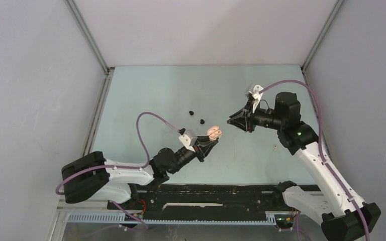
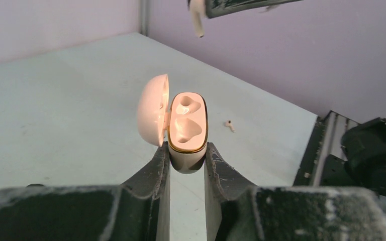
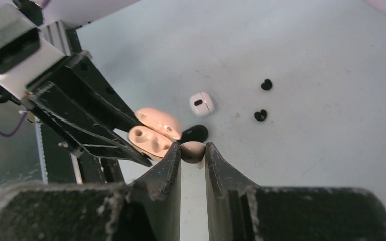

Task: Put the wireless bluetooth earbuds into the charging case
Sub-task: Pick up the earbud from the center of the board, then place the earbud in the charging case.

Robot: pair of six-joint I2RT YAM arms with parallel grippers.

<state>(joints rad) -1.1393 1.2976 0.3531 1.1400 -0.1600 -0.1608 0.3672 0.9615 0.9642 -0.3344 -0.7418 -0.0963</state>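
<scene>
**Figure. Bringing an earbud to the open case (judged stage: first insertion, not yet made).**

The left hand (image 2: 187,149) was pressed onto the lower body of the charging case (image 2: 187,125) and held it off the table (image 1: 151,90). The case's lid (image 2: 152,110) was swung open to one side. Both moulded wells faced the left wrist camera, and both were empty.

The right hand (image 1: 229,120) pinched a cream earbud (image 3: 193,151) between its fingertips. In the left wrist view the bud's short stem hung below those fingertips. Seen from above, the two hands faced each other over the middle of the table, near but apart. The bud had not reached the case.

A white case (image 3: 201,104) sat on the table beyond the hands, with one black earbud (image 3: 261,115) and a second (image 3: 266,85) further out. A small pale stemmed earbud (image 2: 229,125) lay loose on the table, nearer the right arm.

The step in hand appeared to be carrying the first cream earbud to a well. The next move would call for:

- bringing the right hand directly over the matching well;
- turning the bud so its stem points down into the deeper part of that well;
- lowering it until seated, and only then spreading the fingers.

The left hand would need to hold the case steady, with the lid clear of the approach. Which well suits this bud could not be told from these views.
</scene>
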